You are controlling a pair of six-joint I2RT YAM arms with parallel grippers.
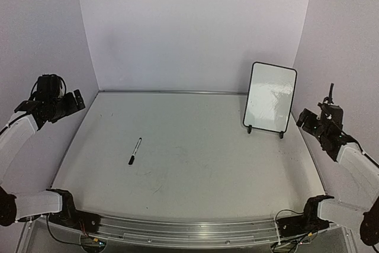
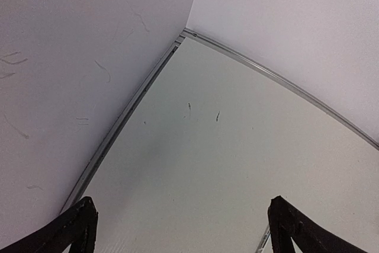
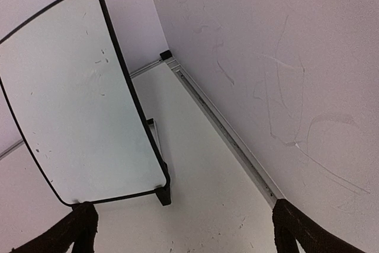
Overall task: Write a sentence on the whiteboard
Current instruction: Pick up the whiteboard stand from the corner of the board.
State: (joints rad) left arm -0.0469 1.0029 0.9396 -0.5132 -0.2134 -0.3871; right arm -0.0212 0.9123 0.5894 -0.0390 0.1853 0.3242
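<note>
From the overhead view, the nearest loose item on the surface point(image 1: 207, 164) is a black marker point(image 1: 135, 151). It lies flat, left of centre, with its length running away from me and tilted a little to the right. It is well apart from both arms.

My left hand point(image 2: 183, 229) hangs at the left edge, near the side wall point(image 2: 71, 75). In its wrist camera the two dark fingers point(image 2: 77, 229) stand wide apart, with only bare surface showing between them.

My right hand point(image 3: 186, 229) is out at the right edge, with its fingers point(image 3: 296, 229) spread just as wide and gripping nothing. It sits just beside the whiteboard point(image 1: 270, 96) without touching it.

The whiteboard stands toward the far right of the surface on its two small black feet point(image 1: 249, 128). It is upright and leans back slightly, short of the back wall point(image 1: 195, 28). Seen from the right wrist, its glossy white face carries a few dark specks and faint smears inside the thin black frame.
</note>
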